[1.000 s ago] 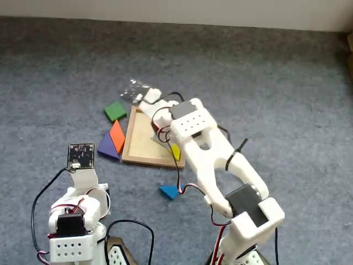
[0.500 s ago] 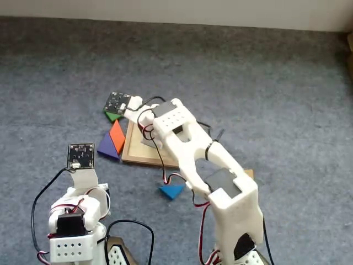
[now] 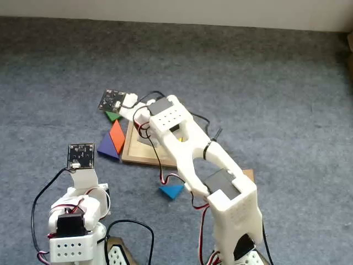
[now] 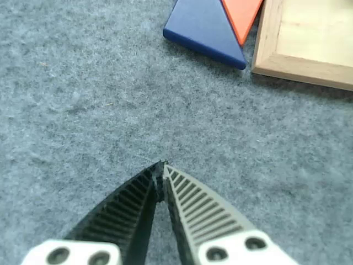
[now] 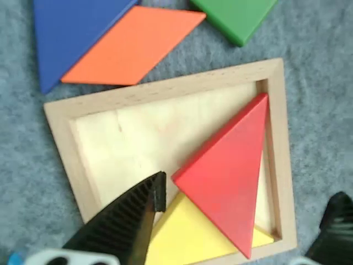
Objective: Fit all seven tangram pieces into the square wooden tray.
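Observation:
The square wooden tray [image 5: 58,135] holds a red triangle [image 5: 226,165] and a yellow piece [image 5: 187,234] in one corner. My right gripper [image 5: 248,199] hangs open just above them, with nothing between its fingers. Beside the tray lie an orange parallelogram [image 5: 132,44], a dark blue triangle [image 5: 71,27] and a green square [image 5: 234,14]. A small light-blue triangle [image 3: 172,191] lies on the carpet in front of the tray [image 3: 140,157]. My left gripper [image 4: 161,167] is shut and empty over bare carpet, short of the dark blue triangle [image 4: 207,25].
Grey carpet covers the whole floor. The right arm [image 3: 182,143] stretches over the tray and hides most of it from above. The left arm [image 3: 74,221] sits folded at the near left. A tan edge [image 3: 249,174] peeks out beside the right arm.
The right arm has swung left across the tray, and its camera board now covers part of the green square. The left arm has not moved.

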{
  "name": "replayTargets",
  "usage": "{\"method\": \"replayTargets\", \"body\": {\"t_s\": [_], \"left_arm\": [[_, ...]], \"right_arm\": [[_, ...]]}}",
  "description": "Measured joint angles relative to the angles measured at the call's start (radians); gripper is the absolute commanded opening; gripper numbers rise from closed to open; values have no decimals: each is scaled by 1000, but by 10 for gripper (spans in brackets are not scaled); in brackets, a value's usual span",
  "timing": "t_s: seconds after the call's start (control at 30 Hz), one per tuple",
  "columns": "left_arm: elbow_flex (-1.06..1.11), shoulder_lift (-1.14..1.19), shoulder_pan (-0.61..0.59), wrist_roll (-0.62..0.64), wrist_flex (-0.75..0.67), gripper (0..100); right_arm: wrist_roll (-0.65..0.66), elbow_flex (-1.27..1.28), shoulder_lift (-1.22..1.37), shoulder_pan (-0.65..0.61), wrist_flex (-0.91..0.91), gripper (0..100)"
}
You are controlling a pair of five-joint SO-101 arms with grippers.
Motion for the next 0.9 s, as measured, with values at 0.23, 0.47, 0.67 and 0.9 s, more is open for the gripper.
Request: {"method": "replayTargets", "body": {"t_s": [0.23,0.47,0.67,0.9], "left_arm": [[0,0,0,0,0,7],[0,0,0,0,0,7],[0,0,0,0,0,7],[0,0,0,0,0,7]], "right_arm": [[-8,-31,-140,25,180,5],[-233,-37,-89,100,104,5],[-282,-38,66,144,44,5],[-282,-124,181,152,2,5]]}}
